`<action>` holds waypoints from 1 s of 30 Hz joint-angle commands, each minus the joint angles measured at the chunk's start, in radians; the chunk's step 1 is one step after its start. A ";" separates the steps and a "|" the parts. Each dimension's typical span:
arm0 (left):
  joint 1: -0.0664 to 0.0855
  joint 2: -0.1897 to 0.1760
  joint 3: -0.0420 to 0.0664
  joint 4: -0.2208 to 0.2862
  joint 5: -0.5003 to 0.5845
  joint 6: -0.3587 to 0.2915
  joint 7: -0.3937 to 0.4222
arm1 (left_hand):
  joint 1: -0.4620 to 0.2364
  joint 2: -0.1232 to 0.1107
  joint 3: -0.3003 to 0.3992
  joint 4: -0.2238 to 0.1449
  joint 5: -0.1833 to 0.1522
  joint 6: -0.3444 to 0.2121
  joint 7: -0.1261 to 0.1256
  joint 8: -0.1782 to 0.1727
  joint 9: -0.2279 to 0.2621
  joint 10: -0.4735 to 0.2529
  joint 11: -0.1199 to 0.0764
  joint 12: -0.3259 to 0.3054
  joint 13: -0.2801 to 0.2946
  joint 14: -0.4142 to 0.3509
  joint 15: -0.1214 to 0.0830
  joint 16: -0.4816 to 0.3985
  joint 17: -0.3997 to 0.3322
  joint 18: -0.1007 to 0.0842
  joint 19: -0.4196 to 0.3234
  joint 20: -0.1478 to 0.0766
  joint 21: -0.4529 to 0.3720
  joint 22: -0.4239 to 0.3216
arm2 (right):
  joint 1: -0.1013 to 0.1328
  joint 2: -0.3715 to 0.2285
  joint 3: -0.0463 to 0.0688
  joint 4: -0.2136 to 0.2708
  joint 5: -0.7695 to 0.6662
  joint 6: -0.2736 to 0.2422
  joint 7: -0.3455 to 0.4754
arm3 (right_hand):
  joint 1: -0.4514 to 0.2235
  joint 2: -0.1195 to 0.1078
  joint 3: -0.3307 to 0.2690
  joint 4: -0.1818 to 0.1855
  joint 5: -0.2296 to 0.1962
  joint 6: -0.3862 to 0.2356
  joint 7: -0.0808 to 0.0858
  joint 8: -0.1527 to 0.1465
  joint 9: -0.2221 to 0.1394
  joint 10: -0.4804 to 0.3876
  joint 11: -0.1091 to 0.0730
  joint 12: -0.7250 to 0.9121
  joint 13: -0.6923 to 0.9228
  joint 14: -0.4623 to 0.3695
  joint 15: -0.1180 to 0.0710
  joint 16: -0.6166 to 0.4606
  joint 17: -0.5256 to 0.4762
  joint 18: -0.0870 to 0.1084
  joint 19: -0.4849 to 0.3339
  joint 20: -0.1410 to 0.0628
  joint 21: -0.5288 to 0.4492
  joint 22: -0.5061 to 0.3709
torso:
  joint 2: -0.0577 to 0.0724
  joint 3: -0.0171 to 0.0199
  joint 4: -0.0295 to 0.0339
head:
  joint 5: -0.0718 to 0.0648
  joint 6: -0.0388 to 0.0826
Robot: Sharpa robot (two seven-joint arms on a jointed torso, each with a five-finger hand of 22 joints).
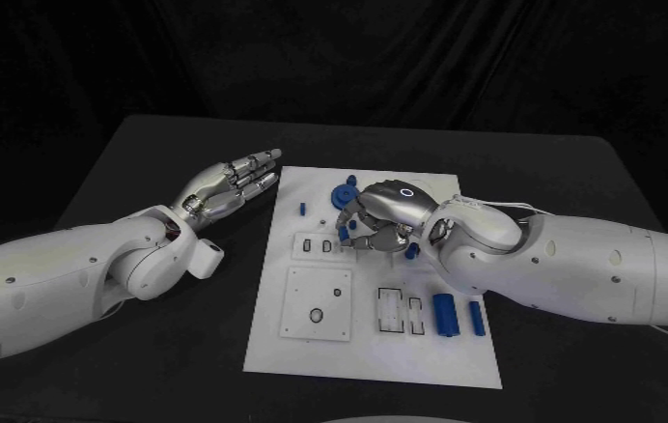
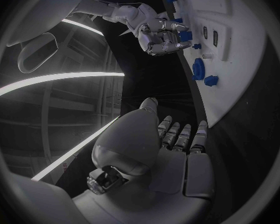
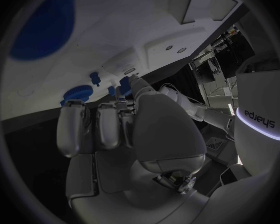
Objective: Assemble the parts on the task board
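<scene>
The white task board [image 1: 374, 338] lies in the middle of the black table. My right hand [image 1: 378, 215] is curled over the board's upper middle, its fingers closed on a small blue part [image 2: 185, 35], also seen at the fingertips as the blue part [image 3: 124, 84]. A blue gear [image 1: 341, 194] stands just behind that hand, and a thin blue peg [image 1: 302, 209] sits to its left. Two blue blocks [image 1: 446, 315] lie near the board's front right. My left hand [image 1: 230, 186] is stretched flat and empty over the table, left of the board's far corner.
A square white plate with holes [image 1: 318, 305] and a pair of rectangular slots [image 1: 400, 312] occupy the board's front half. Small slots [image 1: 314, 244] sit left of my right hand. Bare black table surrounds the board on all sides.
</scene>
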 commanded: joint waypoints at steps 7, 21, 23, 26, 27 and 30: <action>-0.004 0.004 0.001 -0.002 0.001 0.011 0.016 | 0.008 -0.003 0.009 0.000 0.007 0.000 -0.007 0.003 0.001 0.001 0.006 -0.001 0.001 -0.002 0.005 0.002 0.001 0.011 -0.003 0.006 0.003 0.001 | -0.011 0.011 0.001 -0.021 -0.010 0.078 -0.033 | -0.010 -0.003 0.001 -0.006 0.018 -0.010 0.007 -0.011 0.033 0.048 0.009 -0.006 0.133 0.061 0.010 0.005 -0.002 -0.013 0.029 0.009 -0.007 0.197 | 0.000 -0.0005 -0.0011 | 0.000 -0.001; -0.006 0.006 0.001 -0.005 0.001 0.013 0.017 | 0.008 -0.003 0.009 0.000 0.007 -0.001 -0.007 0.003 0.001 -0.001 0.006 -0.002 0.000 -0.003 0.006 0.002 0.001 0.011 -0.003 0.006 0.002 0.001 | -0.019 0.017 0.000 -0.032 -0.027 0.086 -0.033 | -0.017 -0.010 0.007 -0.016 0.018 -0.060 0.018 -0.043 0.027 0.046 0.006 -0.006 0.132 0.061 0.008 0.012 0.001 -0.012 0.028 0.010 -0.009 0.196 | 0.000 0.0001 -0.0001 | 0.001 -0.003; -0.007 0.006 0.001 -0.005 0.001 0.013 0.016 | 0.008 -0.003 0.010 -0.001 0.007 -0.002 -0.007 0.002 0.000 -0.001 0.006 -0.002 0.000 -0.003 0.006 0.002 0.001 0.011 -0.004 0.006 0.002 0.000 | -0.019 0.018 0.000 -0.033 -0.029 0.088 -0.032 | -0.020 -0.011 0.007 -0.017 0.005 -0.074 0.019 -0.052 0.025 0.046 0.004 -0.006 0.132 0.061 0.007 0.014 0.001 -0.012 0.028 0.009 -0.008 0.197 | 0.000 0.0001 -0.0007 | 0.001 -0.004; -0.007 0.007 0.001 -0.006 0.001 0.014 0.016 | 0.008 -0.003 0.010 -0.001 0.007 -0.002 -0.007 0.002 0.000 -0.001 0.006 -0.002 0.000 -0.003 0.006 0.002 0.001 0.011 -0.004 0.006 0.002 0.000 | -0.020 0.019 0.000 -0.033 -0.029 0.090 -0.033 | -0.025 -0.015 0.006 -0.019 -0.011 -0.085 0.019 -0.057 0.025 0.047 0.003 -0.005 0.133 0.061 0.006 0.016 0.002 -0.012 0.028 0.008 -0.007 0.197 | 0.000 0.0000 -0.0018 | 0.001 -0.004; -0.007 0.007 0.001 -0.006 0.001 0.014 0.016 | 0.008 -0.003 0.010 -0.001 0.007 -0.002 -0.007 0.002 0.000 -0.001 0.006 -0.002 0.000 -0.003 0.006 0.002 0.001 0.011 -0.004 0.006 0.002 0.000 | -0.020 0.019 0.000 -0.033 -0.029 0.092 -0.033 | -0.027 -0.017 0.005 -0.019 -0.019 -0.089 0.020 -0.060 0.025 0.047 0.003 -0.004 0.134 0.061 0.006 0.017 0.003 -0.012 0.028 0.008 -0.008 0.197 | 0.000 -0.0002 -0.0018 | 0.000 -0.004; -0.007 0.009 0.001 -0.007 0.001 0.014 0.016 | 0.008 -0.002 0.011 -0.001 0.007 -0.002 -0.007 0.002 0.000 -0.002 0.006 -0.002 0.000 -0.003 0.006 0.002 0.001 0.011 -0.004 0.006 0.002 0.000 | -0.020 0.020 0.000 -0.033 -0.030 0.094 -0.034 | -0.034 -0.022 0.001 -0.021 -0.049 -0.114 0.020 -0.073 0.022 0.046 0.002 -0.005 0.133 0.061 0.005 0.019 0.003 -0.012 0.027 0.007 -0.008 0.196 | 0.000 -0.0005 -0.0008 | -0.001 -0.005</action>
